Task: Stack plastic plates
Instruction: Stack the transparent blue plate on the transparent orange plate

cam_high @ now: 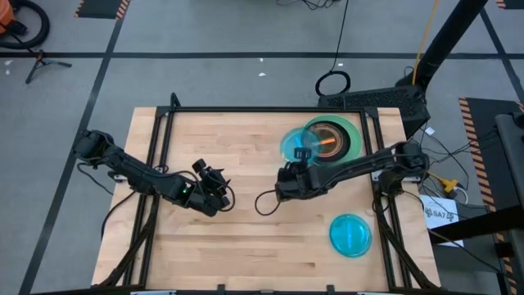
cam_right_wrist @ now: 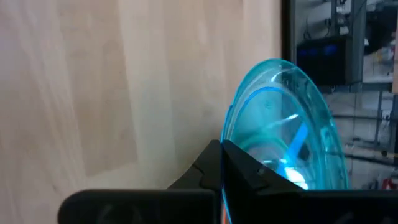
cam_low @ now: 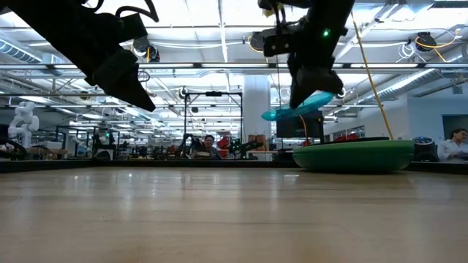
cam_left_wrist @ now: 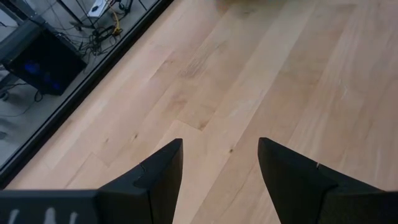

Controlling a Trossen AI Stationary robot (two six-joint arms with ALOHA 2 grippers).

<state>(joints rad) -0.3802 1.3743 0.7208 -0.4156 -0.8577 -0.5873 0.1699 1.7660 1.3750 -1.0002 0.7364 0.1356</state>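
Note:
A stack of plates (cam_high: pixel 336 138) stands near the table's far right: large green ones at the bottom, a dark plate and a translucent orange one on top; in the low view the green stack (cam_low: pixel 355 155) rests flat on the wood. My right gripper (cam_high: pixel 296 168) is shut on a small cyan-blue plate (cam_high: pixel 296 144), raised beside the stack (cam_low: pixel 303 106). A second cyan-blue plate (cam_high: pixel 350 234) lies flat near the right front. My left gripper (cam_high: pixel 214 185) hovers open over bare wood at mid-table (cam_left_wrist: pixel 221 162). My right gripper pinches the cyan-blue plate's rim (cam_right_wrist: pixel 231 163) between its two fingers, at the edge nearest the gripper. The plate is lifted clear of the table, tilted a little, and reaches out from the fingers toward the stack (cam_low: pixel 314 102).
Black rails frame the table (cam_high: pixel 246 246) at its left, far and right edges. A dark cable loop (cam_high: pixel 264 201) hangs by the right arm. Bare wood lies across the table's left and near parts. People sit in the room beyond the far edge.

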